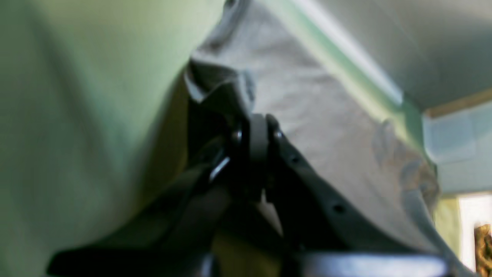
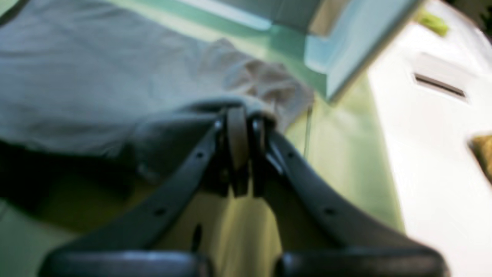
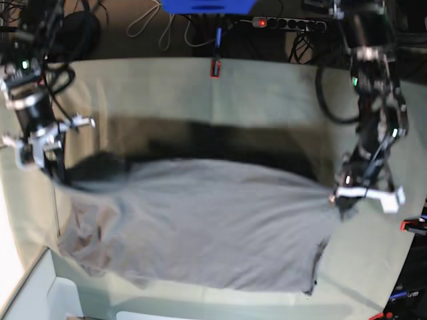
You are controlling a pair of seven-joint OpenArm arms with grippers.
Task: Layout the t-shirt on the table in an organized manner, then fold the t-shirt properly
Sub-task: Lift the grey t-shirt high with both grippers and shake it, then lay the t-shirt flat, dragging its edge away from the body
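Observation:
The dark grey t-shirt (image 3: 200, 227) is stretched across the pale green table (image 3: 267, 93), its far edge raised and casting a dark shadow behind it. My left gripper (image 3: 339, 197) is at the base view's right, shut on a pinch of the shirt's edge. In the left wrist view the left gripper (image 1: 255, 129) is shut on a fold of the t-shirt (image 1: 315, 115) above the table (image 1: 77, 115). At the base view's left, my right gripper (image 3: 57, 179) holds the opposite edge. In its wrist view the right gripper (image 2: 240, 121) is shut on the t-shirt (image 2: 96, 84). The views are blurred.
A red clip (image 3: 215, 68) sits on the table's far edge and more red clips (image 3: 413, 225) at its right edge. A white bin (image 3: 40, 293) stands at the near left corner. A power strip (image 3: 287, 24) and cables lie beyond the table.

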